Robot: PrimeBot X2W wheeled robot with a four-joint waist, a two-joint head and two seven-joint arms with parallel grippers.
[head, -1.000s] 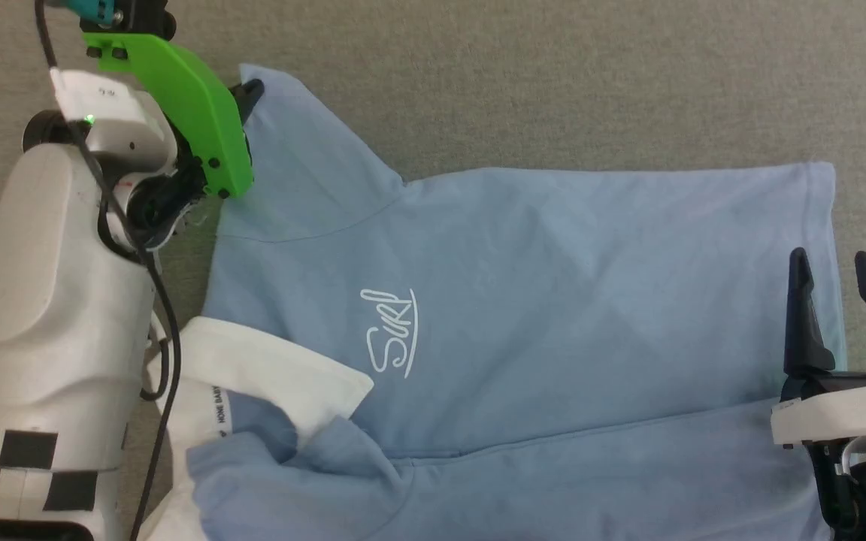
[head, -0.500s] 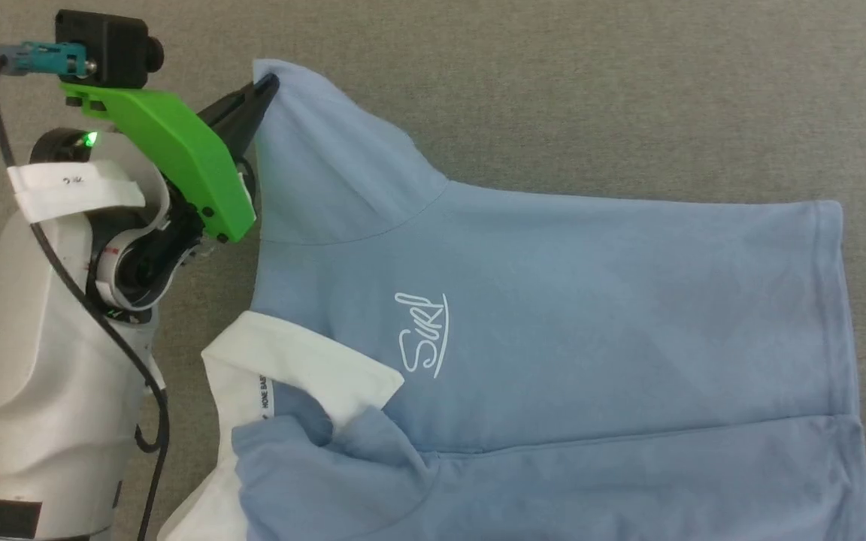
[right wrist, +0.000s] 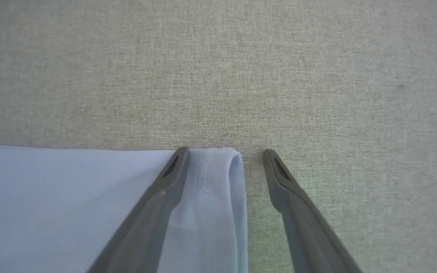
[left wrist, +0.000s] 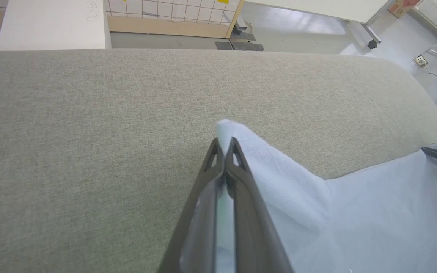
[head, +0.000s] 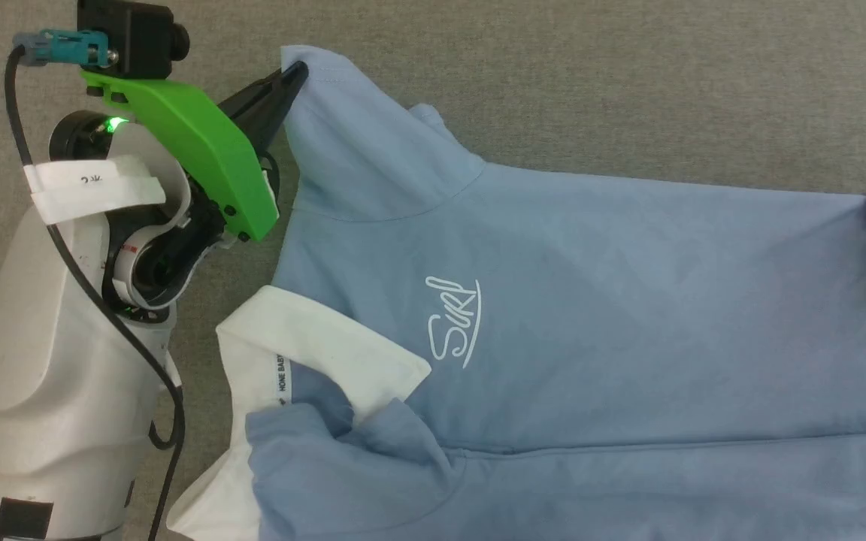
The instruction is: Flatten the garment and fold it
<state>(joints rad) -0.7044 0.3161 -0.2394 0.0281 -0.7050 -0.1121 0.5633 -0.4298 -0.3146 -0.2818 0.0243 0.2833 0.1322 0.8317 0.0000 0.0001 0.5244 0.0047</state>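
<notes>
One grey woven surface (head: 628,90) is being covered across much of its width by one garment (head: 628,315), a light blue short-sleeved shirt lying chest-up and spread wide. One white collar (head: 313,353) is being shown open at the shirt's left end, beside the pale left forearm. Two pincers are being counted. A sleeve's hem corner is being gripped by the left pincer (left wrist: 224,142), its fingers pressed tight together on the cloth. The right pincer (right wrist: 224,151) is being held wide open at the shirt's far bottom-hem corner: the corner is lying between its fingers, one finger touching the fabric, the other over bare surface, and nothing is being gripped. One white cursive logo (head: 454,323) is being displayed on the chest.
</notes>
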